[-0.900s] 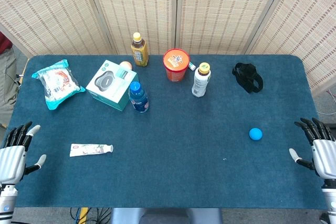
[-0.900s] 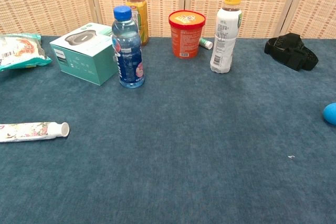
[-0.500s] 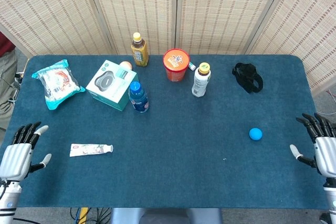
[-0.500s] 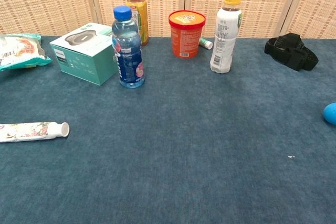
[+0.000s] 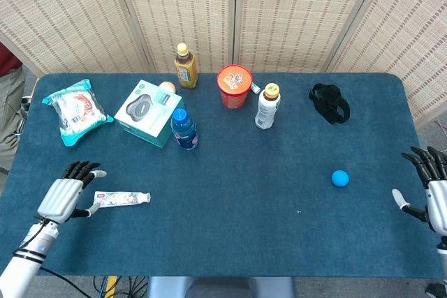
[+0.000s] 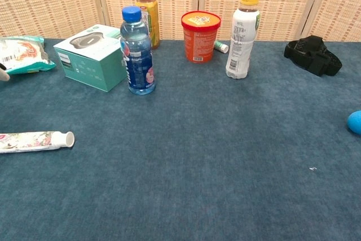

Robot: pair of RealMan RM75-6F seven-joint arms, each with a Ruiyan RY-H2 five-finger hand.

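- Head view: left hand (image 5: 64, 198) over the table's near left part, fingers spread and holding nothing, just beside the flat end of the toothpaste tube (image 5: 121, 199). The thumb looks to lie at or over that end; contact cannot be confirmed.
- Tube lies flat, lengthwise left to right, cap end pointing toward the table's middle, well apart from the blue bottle (image 5: 184, 129) and the teal box (image 5: 147, 112) behind it.
- Right hand (image 5: 434, 196) at the far right edge, fingers apart, empty; the blue ball (image 5: 339, 178) is the nearest thing, clearly apart from it.
- Chest view: tube (image 6: 35, 141) at the left edge, white cap facing right. Only a pale fingertip shows at the left border beside the snack bag (image 6: 21, 55); neither hand's pose can be read here.
- Judgement on the grasp: the tube is low and soft, so bring the fingers down across its width near the middle, thumb on the near side, and close gently to avoid sliding it along the cloth or squashing it.
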